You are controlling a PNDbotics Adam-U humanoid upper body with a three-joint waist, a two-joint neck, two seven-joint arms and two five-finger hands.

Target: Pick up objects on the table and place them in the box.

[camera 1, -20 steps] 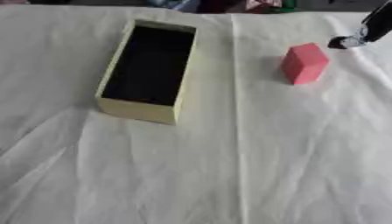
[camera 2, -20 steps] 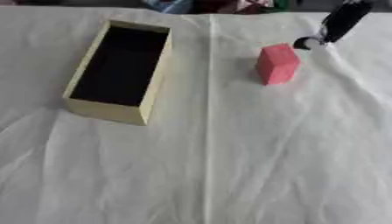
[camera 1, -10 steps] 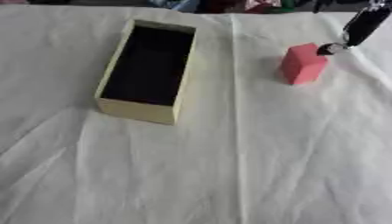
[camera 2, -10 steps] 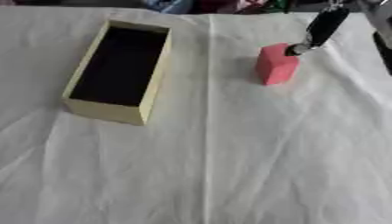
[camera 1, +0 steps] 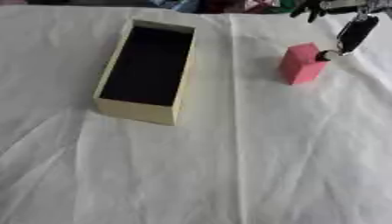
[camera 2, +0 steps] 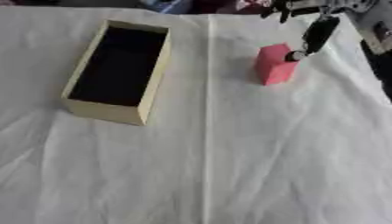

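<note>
A pink block [camera 1: 302, 64] stands upright on the white cloth at the right, well apart from the box. The box [camera 1: 180, 85] is cream-coloured, long and open-topped with a dark inside, and lies at the left with nothing in it. My right hand [camera 2: 318, 31] comes in from the upper right corner. One straight black finger slants down and its tip [camera 2: 293, 56] is above the block's upper right edge. The other fingers [camera 2: 279, 7] hang spread above and behind the block, not closed on it. My left hand shows in neither view.
A white wrinkled cloth [camera 1: 229, 166] covers the whole table, with a crease running down its middle. Coloured things [camera 1: 229, 5] lie along the far edge behind the box and the block.
My right hand has come down and to the left from the upper right corner, and its fingertip is now just above the pink block. The block and the box have not moved.
</note>
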